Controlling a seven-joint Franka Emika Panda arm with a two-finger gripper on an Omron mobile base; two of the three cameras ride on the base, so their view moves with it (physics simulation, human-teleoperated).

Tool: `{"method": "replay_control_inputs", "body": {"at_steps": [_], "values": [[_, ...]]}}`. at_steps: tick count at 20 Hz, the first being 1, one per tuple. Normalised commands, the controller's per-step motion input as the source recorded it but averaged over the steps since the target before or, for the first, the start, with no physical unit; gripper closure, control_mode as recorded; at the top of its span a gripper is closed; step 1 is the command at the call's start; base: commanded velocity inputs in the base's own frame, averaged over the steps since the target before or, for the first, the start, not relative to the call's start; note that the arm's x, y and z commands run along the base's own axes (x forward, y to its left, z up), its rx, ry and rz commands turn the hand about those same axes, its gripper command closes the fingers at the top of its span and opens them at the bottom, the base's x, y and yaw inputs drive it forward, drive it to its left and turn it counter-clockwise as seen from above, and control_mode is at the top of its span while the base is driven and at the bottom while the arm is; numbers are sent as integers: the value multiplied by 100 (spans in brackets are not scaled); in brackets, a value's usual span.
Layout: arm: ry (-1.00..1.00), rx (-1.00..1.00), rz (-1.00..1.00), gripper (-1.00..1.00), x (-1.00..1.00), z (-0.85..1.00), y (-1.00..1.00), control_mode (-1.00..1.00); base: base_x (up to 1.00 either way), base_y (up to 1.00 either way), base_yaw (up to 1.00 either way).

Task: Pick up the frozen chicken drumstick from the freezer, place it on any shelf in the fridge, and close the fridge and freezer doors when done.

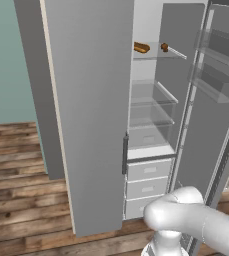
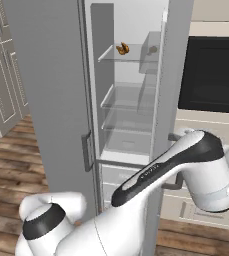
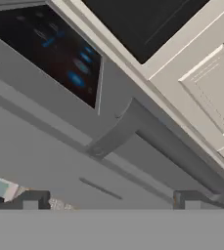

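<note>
so from the base cameras i see one tall compartment (image 1: 151,100) standing open, the plain grey door (image 1: 93,115) to its left shut, with a vertical bar handle (image 1: 125,154) on its edge. i take this for the fridge. on its top glass shelf (image 1: 158,56) lies another food, brown and long, toward ten o'clock of the shelf, and the chicken drumstick, a small brown item (image 1: 164,47), sits near it at about three o'clock from that food, apart from it. in the right base view the other food shows as a small brown lump on the same top shelf, near the back wall. below that shelf are more clear shelves, then grey drawers (image 1: 147,186) at the bottom. at two o'clock in the left base view its own door (image 1: 221,100) hangs open with boxy bins (image 1: 221,47) on its inner face. my arm (image 2: 166,165) reaches to the right of the open compartment, well apart from the drumstick. in the hand view the gripper (image 3: 111,201) stands wide, both fingertips (image 3: 33,200) far apart and holding nothing; ahead of them i see a grey door face with a black dispenser panel (image 3: 50,49) at eleven o'clock and a grey bar handle (image 3: 167,146) running toward four o'clock, with pale cabinet fronts (image 3: 206,88) at two o'clock.
</note>
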Motion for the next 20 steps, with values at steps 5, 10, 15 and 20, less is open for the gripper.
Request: {"method": "replay_control_inputs", "body": {"at_steps": [5,10,15,20], "values": [[-3,19,0,-100,100,0,-52,-100,0,0,0],[-1,12,0,-100,72,0,-30,-100,0,0,0],[-1,4,0,-100,3,0,-7,-100,0,0,0],[-4,0,0,-100,31,0,5,-100,0,0,0]]}}
